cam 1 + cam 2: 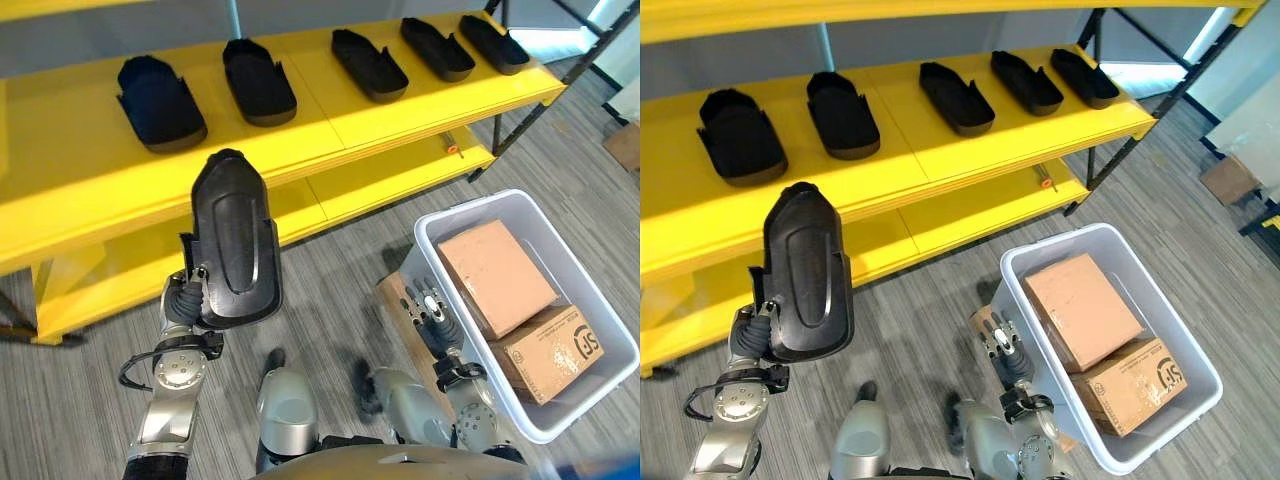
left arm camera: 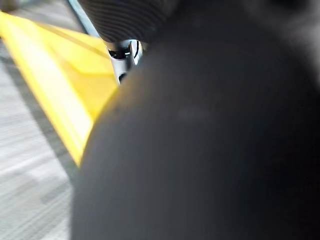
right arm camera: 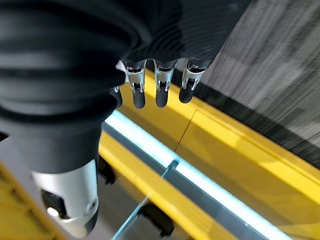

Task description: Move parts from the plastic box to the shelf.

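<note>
Left hand (image 1: 190, 290): fingers clasped round lower end of black part (image 1: 235, 240), held upright in front of yellow shelf (image 1: 80, 170). Right hand (image 1: 432, 318): fingers straight, relaxed, empty, just beside rim of white plastic box (image 1: 440, 225). Box holds two cardboard cartons (image 1: 495, 275). Five black parts (image 1: 160, 100) in row on shelf top.

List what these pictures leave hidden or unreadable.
- Left hand: fingers hidden behind the long black plastic part it carries.
- Left wrist view: the same part, blurred, blocks the fingers.
- White plastic box: floor hidden under two brown cardboard cartons.
</note>
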Controlling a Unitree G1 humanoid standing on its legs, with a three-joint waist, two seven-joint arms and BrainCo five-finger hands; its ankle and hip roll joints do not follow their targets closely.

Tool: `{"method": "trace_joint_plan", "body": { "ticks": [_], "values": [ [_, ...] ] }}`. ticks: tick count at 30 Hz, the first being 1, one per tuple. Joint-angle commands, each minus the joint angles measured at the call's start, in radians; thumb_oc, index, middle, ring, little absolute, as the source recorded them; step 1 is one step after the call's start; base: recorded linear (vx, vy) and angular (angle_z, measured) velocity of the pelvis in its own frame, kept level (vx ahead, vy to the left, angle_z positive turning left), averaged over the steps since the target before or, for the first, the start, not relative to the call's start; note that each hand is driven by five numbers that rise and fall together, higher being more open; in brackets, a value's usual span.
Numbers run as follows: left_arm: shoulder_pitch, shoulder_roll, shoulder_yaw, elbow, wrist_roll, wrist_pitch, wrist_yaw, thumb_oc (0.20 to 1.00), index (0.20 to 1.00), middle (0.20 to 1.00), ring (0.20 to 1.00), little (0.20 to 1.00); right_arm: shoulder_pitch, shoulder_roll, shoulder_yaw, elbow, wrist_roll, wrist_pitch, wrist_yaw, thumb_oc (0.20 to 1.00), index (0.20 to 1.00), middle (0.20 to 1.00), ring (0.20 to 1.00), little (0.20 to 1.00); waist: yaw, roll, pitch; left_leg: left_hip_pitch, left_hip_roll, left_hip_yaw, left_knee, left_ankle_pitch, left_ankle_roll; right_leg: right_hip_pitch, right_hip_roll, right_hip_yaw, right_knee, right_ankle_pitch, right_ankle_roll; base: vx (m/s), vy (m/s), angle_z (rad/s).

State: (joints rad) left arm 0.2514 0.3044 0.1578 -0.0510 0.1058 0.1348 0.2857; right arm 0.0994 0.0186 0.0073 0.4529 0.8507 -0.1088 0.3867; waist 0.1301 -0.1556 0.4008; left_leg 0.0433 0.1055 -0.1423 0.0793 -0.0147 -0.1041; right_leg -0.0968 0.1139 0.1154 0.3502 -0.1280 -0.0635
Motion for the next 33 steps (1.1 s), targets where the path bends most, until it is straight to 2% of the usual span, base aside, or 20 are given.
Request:
{"method": "trace_joint_plan", "body": {
  "ticks": [1, 9, 10, 13, 14, 15, 16, 17, 18, 20, 22, 24, 25, 27, 28, 29, 30, 31, 32, 33],
  "values": [
    [0.01, 0.008, 0.022, -0.187, 0.0, -0.073, -0.01, 0.2, 0.2, 0.2, 0.2, 0.2, -0.037, -0.008, -0.006, -0.1, 0.026, -0.059, 0.004, 1.0, 1.0, 1.0, 1.0, 1.0, 0.015, -0.043, -0.071, 0.069, -0.155, 0.087, -0.167, 0.073, 0.132, 0.086, 0.011, -0.077, -0.231, 0.225, 0.059, -0.06, -0.113, 0.34],
    [0.037, -0.001, 0.007, -0.194, -0.014, -0.076, -0.022, 0.2, 0.2, 0.2, 0.2, 0.2, 0.001, -0.035, -0.029, -0.1, 0.054, -0.049, 0.0, 1.0, 1.0, 1.0, 1.0, 1.0, -0.007, -0.027, -0.06, 0.066, -0.142, 0.113, -0.167, 0.091, 0.126, 0.142, -0.012, -0.105, -0.293, 0.227, 0.052, -0.04, -0.016, 0.36],
    [0.032, 0.0, 0.012, -0.19, -0.016, -0.08, -0.019, 0.2, 0.2, 0.2, 0.2, 0.2, -0.002, -0.043, -0.024, -0.098, 0.062, -0.049, 0.001, 1.0, 1.0, 1.0, 1.0, 1.0, 0.001, -0.032, -0.049, 0.083, -0.129, 0.119, -0.14, 0.113, 0.126, 0.142, -0.026, -0.105, -0.29, 0.237, 0.054, -0.08, 0.003, 0.35],
    [0.055, -0.004, 0.018, -0.203, -0.016, -0.074, -0.033, 0.2, 0.2, 0.2, 0.2, 0.2, 0.004, -0.054, -0.039, -0.103, 0.068, -0.048, 0.002, 1.0, 1.0, 1.0, 1.0, 1.0, -0.024, -0.029, -0.078, 0.137, -0.069, 0.126, 0.019, 0.084, 0.126, 0.109, -0.044, -0.125, -0.284, 0.254, 0.066, -0.08, -0.004, 0.11],
    [0.055, -0.004, 0.018, -0.203, -0.016, -0.074, -0.033, 0.2, 0.2, 0.2, 0.2, 0.2, 0.004, -0.054, -0.039, -0.103, 0.068, -0.048, 0.002, 1.0, 1.0, 1.0, 1.0, 1.0, -0.026, -0.029, -0.08, 0.134, -0.069, 0.125, 0.021, 0.083, 0.126, 0.107, -0.044, -0.126, -0.284, 0.254, 0.066, -0.02, 0.069, 0.54],
    [0.062, -0.015, 0.012, -0.212, -0.02, -0.07, -0.041, 0.2, 0.2, 0.2, 0.2, 0.2, 0.015, -0.042, -0.06, -0.1, 0.068, -0.05, 0.01, 1.0, 1.0, 1.0, 1.0, 1.0, -0.063, -0.016, -0.135, 0.195, 0.001, 0.143, 0.017, 0.078, 0.135, 0.075, -0.061, -0.158, -0.289, 0.252, 0.074, 0.06, 0.154, 0.54],
    [0.069, -0.026, 0.004, -0.227, -0.022, -0.067, -0.052, 0.2, 0.2, 0.2, 0.2, 0.2, 0.033, -0.04, -0.079, -0.09, 0.066, -0.05, 0.019, 1.0, 1.0, 1.0, 1.0, 1.0, -0.111, -0.007, -0.183, 0.246, 0.102, 0.182, -0.001, 0.088, 0.145, 0.048, -0.089, -0.186, -0.289, 0.253, 0.087, 0.07, 0.15, 0.8],
    [0.072, -0.028, 0.004, -0.229, -0.022, -0.066, -0.052, 0.2, 0.2, 0.2, 0.2, 0.2, 0.035, -0.042, -0.078, -0.089, 0.066, -0.05, 0.02, 1.0, 1.0, 1.0, 1.0, 1.0, -0.116, -0.002, -0.187, 0.25, 0.107, 0.18, -0.011, 0.09, 0.143, 0.049, -0.085, -0.191, -0.289, 0.25, 0.086, 0.12, 0.21, 0.68],
    [0.07, -0.032, -0.012, -0.231, -0.023, -0.063, -0.066, 0.2, 0.2, 0.2, 0.2, 0.2, 0.046, -0.04, -0.09, -0.082, 0.067, -0.05, 0.023, 1.0, 1.0, 1.0, 1.0, 1.0, -0.145, 0.013, -0.202, 0.269, 0.178, 0.21, -0.061, 0.105, 0.137, 0.038, -0.106, -0.195, -0.279, 0.251, 0.105, 0.09, 0.16, 0.98],
    [0.065, -0.028, -0.021, -0.233, -0.025, -0.063, -0.068, 0.2, 0.2, 0.2, 0.2, 0.2, 0.049, -0.04, -0.091, -0.084, 0.07, -0.049, 0.025, 1.0, 1.0, 1.0, 1.0, 1.0, -0.154, 0.022, -0.207, 0.276, 0.202, 0.225, -0.111, 0.114, 0.13, 0.036, -0.11, -0.199, -0.274, 0.247, 0.11, 0.04, 0.166, 0.86],
    [0.025, -0.022, -0.039, -0.239, -0.03, -0.059, -0.08, 0.2, 0.2, 0.2, 0.2, 0.2, 0.032, -0.069, -0.097, -0.079, 0.059, -0.055, 0.021, 1.0, 1.0, 1.0, 1.0, 1.0, -0.151, 0.028, -0.165, 0.2, 0.279, 0.269, -0.167, 0.122, 0.112, 0.038, -0.148, -0.188, -0.25, 0.242, 0.134, -0.03, 0.206, 0.65],
    [0.012, -0.023, -0.043, -0.238, -0.031, -0.06, -0.084, 0.2, 0.2, 0.2, 0.2, 0.2, 0.021, -0.077, -0.1, -0.083, 0.056, -0.057, 0.016, 1.0, 1.0, 1.0, 1.0, 1.0, -0.141, 0.031, -0.143, 0.161, 0.297, 0.262, -0.167, 0.125, 0.106, 0.051, -0.16, -0.184, -0.241, 0.242, 0.14, 0.03, 0.201, 0.37],
    [-0.017, -0.017, -0.056, -0.232, -0.038, -0.06, -0.099, 0.2, 0.2, 0.2, 0.2, 0.2, 0.007, -0.088, -0.108, -0.086, 0.039, -0.062, 0.008, 1.0, 1.0, 1.0, 1.0, 1.0, -0.104, 0.048, -0.103, 0.067, 0.328, 0.211, -0.167, 0.102, 0.078, 0.093, -0.19, -0.161, -0.211, 0.241, 0.142, 0.07, 0.343, 0.6],
    [-0.015, -0.009, -0.049, -0.221, -0.037, -0.057, -0.108, 0.2, 0.2, 0.2, 0.2, 0.2, 0.015, -0.056, -0.11, -0.083, 0.027, -0.062, 0.007, 1.0, 1.0, 1.0, 1.0, 1.0, -0.09, 0.065, -0.123, 0.072, 0.301, 0.172, -0.167, 0.108, 0.077, 0.106, -0.2, -0.13, -0.209, 0.237, 0.127, 0.12, 0.43, 0.29],
    [-0.014, -0.008, -0.049, -0.222, -0.038, -0.057, -0.108, 0.2, 0.2, 0.2, 0.2, 0.2, 0.016, -0.055, -0.11, -0.082, 0.026, -0.063, 0.008, 1.0, 1.0, 1.0, 1.0, 1.0, -0.088, 0.064, -0.123, 0.074, 0.301, 0.176, -0.167, 0.108, 0.077, 0.106, -0.2, -0.127, -0.209, 0.237, 0.127, 0.12, 0.521, -0.36],
    [-0.011, 0.022, -0.054, -0.221, -0.031, -0.057, -0.106, 0.2, 0.2, 0.2, 0.2, 0.2, 0.045, -0.016, -0.121, -0.079, 0.03, -0.067, 0.017, 1.0, 1.0, 1.0, 1.0, 1.0, -0.081, 0.055, -0.136, 0.076, 0.253, 0.194, -0.167, 0.103, 0.069, 0.1, -0.233, -0.114, -0.22, 0.237, 0.108, 0.04, 0.314, -0.54],
    [-0.01, 0.024, -0.055, -0.222, -0.031, -0.057, -0.106, 0.2, 0.2, 0.2, 0.2, 0.2, 0.046, -0.014, -0.121, -0.079, 0.03, -0.068, 0.017, 1.0, 1.0, 1.0, 1.0, 1.0, -0.079, 0.052, -0.137, 0.077, 0.251, 0.195, -0.167, 0.104, 0.07, 0.1, -0.235, -0.113, -0.22, 0.237, 0.108, 0.09, 0.56, -0.1],
    [-0.021, 0.045, -0.068, -0.231, -0.025, -0.053, -0.107, 0.2, 0.2, 0.2, 0.2, 0.2, 0.062, 0.014, -0.14, -0.067, 0.027, -0.069, 0.022, 1.0, 1.0, 1.0, 1.0, 1.0, -0.077, 0.045, -0.134, 0.096, 0.216, 0.222, -0.167, 0.116, 0.062, 0.117, -0.275, -0.113, -0.241, 0.23, 0.098, 0.16, 0.738, -0.14],
    [-0.026, 0.088, -0.085, -0.24, -0.025, -0.057, -0.108, 0.2, 0.2, 0.2, 0.2, 0.2, 0.07, 0.02, -0.124, -0.081, 0.034, -0.069, 0.021, 1.0, 1.0, 1.0, 1.0, 1.0, -0.078, 0.035, -0.117, 0.139, 0.152, 0.235, -0.158, 0.121, 0.055, 0.133, -0.342, -0.137, -0.274, 0.231, 0.095, 0.17, 0.839, -0.09],
    [-0.024, 0.098, -0.09, -0.246, -0.023, -0.058, -0.11, 0.2, 0.2, 0.2, 0.2, 0.2, 0.071, 0.023, -0.125, -0.081, 0.034, -0.07, 0.022, 1.0, 1.0, 1.0, 1.0, 1.0, -0.078, 0.034, -0.115, 0.141, 0.144, 0.239, -0.154, 0.121, 0.054, 0.134, -0.35, -0.141, -0.276, 0.231, 0.093, 0.15, 0.829, -0.09]
  ]
}}
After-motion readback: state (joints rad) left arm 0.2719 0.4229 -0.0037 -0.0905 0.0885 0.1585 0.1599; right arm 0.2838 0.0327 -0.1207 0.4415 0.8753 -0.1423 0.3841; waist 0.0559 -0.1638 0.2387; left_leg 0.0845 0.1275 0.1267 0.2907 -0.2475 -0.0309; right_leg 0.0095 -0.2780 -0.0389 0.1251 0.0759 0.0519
